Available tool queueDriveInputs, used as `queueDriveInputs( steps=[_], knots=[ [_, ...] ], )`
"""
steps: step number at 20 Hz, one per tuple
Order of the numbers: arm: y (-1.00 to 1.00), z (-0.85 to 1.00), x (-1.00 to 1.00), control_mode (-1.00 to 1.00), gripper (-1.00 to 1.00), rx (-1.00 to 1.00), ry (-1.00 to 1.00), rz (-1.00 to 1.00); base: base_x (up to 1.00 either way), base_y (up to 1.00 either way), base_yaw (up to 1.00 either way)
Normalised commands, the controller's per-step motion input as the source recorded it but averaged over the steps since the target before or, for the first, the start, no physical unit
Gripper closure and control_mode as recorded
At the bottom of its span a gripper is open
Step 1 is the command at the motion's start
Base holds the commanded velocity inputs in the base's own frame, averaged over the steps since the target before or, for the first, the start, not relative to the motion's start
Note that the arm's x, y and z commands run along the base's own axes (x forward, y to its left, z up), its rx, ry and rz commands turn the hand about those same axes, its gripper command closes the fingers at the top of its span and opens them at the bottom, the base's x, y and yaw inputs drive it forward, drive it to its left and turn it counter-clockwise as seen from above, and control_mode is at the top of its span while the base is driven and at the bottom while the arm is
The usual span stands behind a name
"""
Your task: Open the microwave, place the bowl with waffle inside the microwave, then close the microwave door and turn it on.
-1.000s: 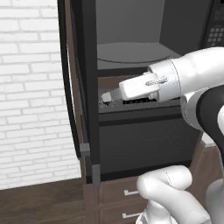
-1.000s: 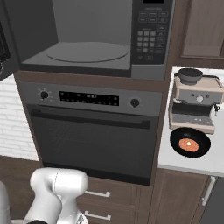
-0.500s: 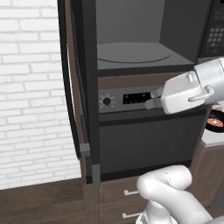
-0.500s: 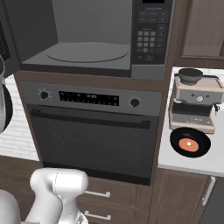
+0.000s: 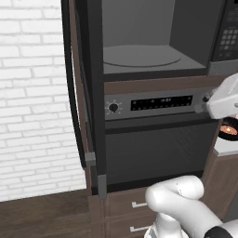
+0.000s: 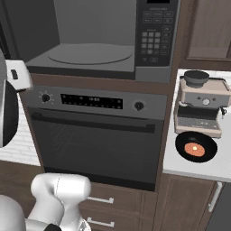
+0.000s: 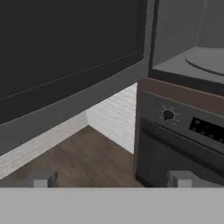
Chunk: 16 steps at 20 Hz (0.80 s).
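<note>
My arm has swung right, away from the open microwave door [image 7: 65, 52], my end effector [image 7: 111, 179] spread wide and empty, heading for the bowl [image 6: 196, 147] on the tabletop [image 6: 212, 169] off to my right.

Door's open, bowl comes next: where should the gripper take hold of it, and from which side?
Pinch the rim of the bowl from above: it lies flat and shallow on the counter, the waffle fills its middle, and the coffee machine stands right behind it.
</note>
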Motion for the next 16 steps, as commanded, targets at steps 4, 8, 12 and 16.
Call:
queueDriveInputs(
  steps=[4, 8, 12, 16],
  knots=[
    [-0.73, -0.35, 0.23, -1.0, -1.0, 0.0, 0.14, -0.37, 0.0, 0.0, 0.0],
    [-0.66, -0.34, 0.56, -1.0, -1.0, 0.0, 0.14, -0.36, 0.0, 0.0, 0.0],
    [-0.53, -0.19, 0.52, -1.0, -1.0, 0.0, 0.04, -0.33, 0.0, 0.0, 0.0],
    [-0.48, -0.06, 0.46, -1.0, -1.0, 0.0, 0.0, -0.34, 0.0, 0.0, 0.0]
  ],
)
